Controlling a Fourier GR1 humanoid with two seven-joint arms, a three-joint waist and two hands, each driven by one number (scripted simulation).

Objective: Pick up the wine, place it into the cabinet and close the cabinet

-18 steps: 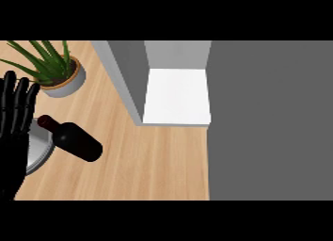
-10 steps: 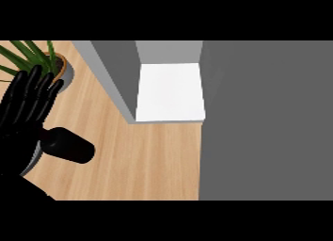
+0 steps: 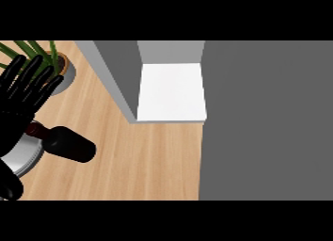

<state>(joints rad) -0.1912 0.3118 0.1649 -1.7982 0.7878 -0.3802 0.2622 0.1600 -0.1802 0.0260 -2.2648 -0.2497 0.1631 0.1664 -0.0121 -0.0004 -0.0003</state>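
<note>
The wine bottle (image 3: 67,143) stands upright at eight o'clock on the counter (image 3: 148,160), beside a round grey plate (image 3: 22,157). My left hand (image 3: 20,96) hovers just above it, fingers spread wide, holding nothing. The cabinet (image 3: 170,92) opens toward one o'clock. Closing off-centre could tip the bottle over, I judge.

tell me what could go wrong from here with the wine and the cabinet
The wine bottle stands upright, beside a grey plate, so it might tip when touched. The left robot hand is open above its neck, not gripping; a poor grasp could slip. The cabinet opening looks narrow, and the plant stands close by.
</note>
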